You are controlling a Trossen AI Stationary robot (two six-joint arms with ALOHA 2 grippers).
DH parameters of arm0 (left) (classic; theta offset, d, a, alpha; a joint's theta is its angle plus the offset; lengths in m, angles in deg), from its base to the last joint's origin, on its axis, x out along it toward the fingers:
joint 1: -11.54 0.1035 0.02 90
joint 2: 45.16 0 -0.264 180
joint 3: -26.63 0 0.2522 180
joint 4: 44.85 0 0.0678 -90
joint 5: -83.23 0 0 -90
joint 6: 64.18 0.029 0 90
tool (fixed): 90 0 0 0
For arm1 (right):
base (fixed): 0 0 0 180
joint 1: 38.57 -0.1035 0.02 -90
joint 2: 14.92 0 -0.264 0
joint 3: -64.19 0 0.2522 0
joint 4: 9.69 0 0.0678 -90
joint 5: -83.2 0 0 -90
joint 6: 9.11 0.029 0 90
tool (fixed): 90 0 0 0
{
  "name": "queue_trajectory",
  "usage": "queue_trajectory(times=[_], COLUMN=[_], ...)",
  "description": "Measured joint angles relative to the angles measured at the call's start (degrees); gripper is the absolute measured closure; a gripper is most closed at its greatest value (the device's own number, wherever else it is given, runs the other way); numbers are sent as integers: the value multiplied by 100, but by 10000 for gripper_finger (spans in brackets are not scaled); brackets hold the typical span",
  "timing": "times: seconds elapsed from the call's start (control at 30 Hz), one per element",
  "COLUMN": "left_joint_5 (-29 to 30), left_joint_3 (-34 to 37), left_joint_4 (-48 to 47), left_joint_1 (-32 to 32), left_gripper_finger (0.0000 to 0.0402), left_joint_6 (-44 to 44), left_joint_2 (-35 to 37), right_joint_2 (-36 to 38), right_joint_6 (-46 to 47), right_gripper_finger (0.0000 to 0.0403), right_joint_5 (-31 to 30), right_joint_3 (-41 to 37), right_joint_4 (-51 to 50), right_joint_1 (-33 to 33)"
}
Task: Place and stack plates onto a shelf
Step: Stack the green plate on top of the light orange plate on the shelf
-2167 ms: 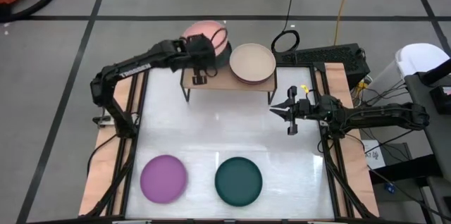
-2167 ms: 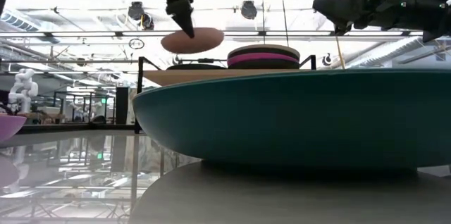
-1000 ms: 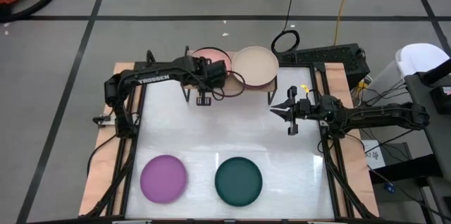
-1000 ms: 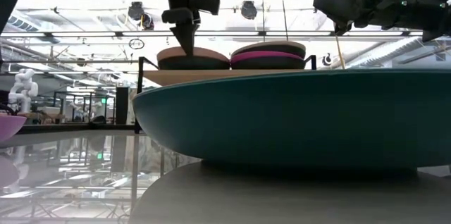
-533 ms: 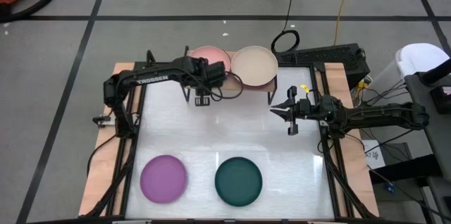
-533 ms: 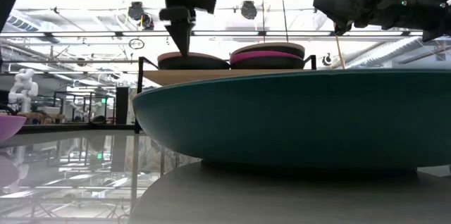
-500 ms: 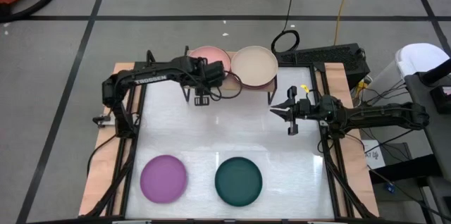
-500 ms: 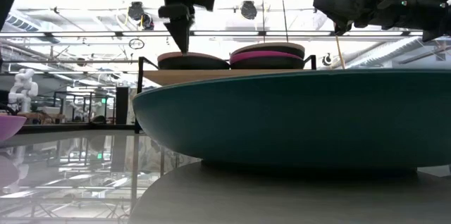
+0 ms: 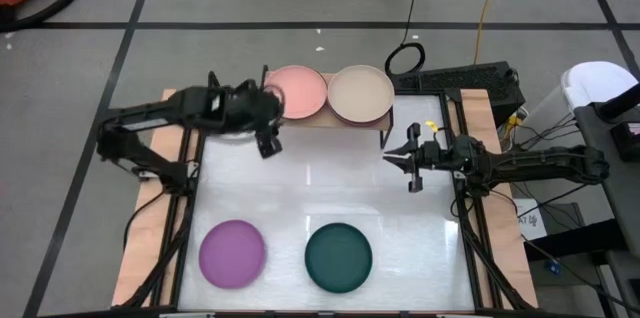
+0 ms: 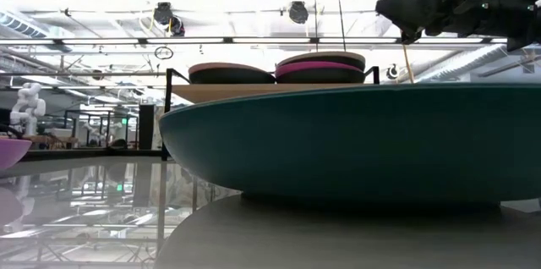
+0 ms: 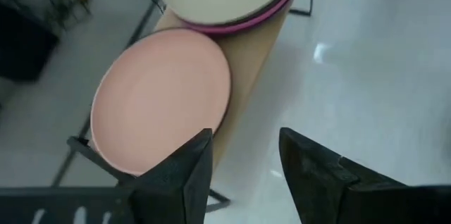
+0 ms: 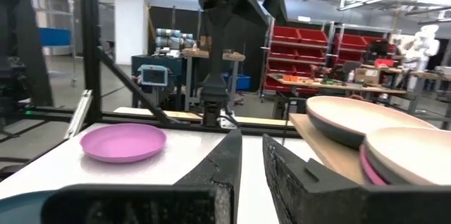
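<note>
1. High view: two stacks were seen on the shelf at the far edge of the table, a salmon plate topping the left stack and a beige plate topping the right one.
2. A purple plate and a teal plate were left at the near edge, well apart from the shelf, so the task was judged unfinished.
3. The left gripper was held empty just left of and nearer than the salmon plate, its fingers parted by a moderate gap in its wrist view.
4. The right gripper was held above the table near the shelf's right end, empty, its fingers narrowly parted.
5. In the left wrist view the salmon plate's rim was seen past the board's left end; a nudge from the arm could, it was judged, tip it off.
6. The stacks were set very close together; whether they touched could not be told. A plate lowered off-centre might push the neighbouring stack.
7. The near plates lay flat on a smooth surface; a shallow rim pinch could slip and let a plate drop.
8. If both arms were sent to the shelf together, a collision was judged possible.
</note>
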Motion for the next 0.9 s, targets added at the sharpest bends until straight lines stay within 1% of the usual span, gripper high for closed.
queue_trajectory(times=[0.1,0.17,0.3,0.4,0.47,0.57,0.67,0.83,0.9], left_joint_5=[654,1093,1779,2078,2226,2251,2191,2206,2194], left_joint_3=[662,1279,2572,3447,3934,4497,4987,5438,5597], left_joint_4=[607,1234,3159,4812,5790,7084,7989,8515,8505], left_joint_1=[-602,-1010,-1641,-1904,-1953,-1939,-1892,-1876,-1861], left_gripper_finger=[232,232,232,232,232,232,232,232,232], left_joint_6=[-149,-281,-303,273,698,1092,1258,1481,1431], left_joint_2=[320,577,931,1007,1007,1005,1011,1240,1365], right_joint_2=[0,0,0,-4,-45,-185,-454,-1094,-1406], right_joint_6=[4,-1,-104,-143,-139,-74,52,230,258], right_gripper_finger=[357,352,329,306,292,277,269,270,271], right_joint_5=[76,76,76,71,68,65,63,56,57], right_joint_3=[0,0,8,221,438,741,903,1160,1354], right_joint_4=[-21,-45,-62,-346,-606,-902,-915,-794,-808], right_joint_1=[-48,-145,-386,-562,-682,-865,-1001,-1093,-1093])
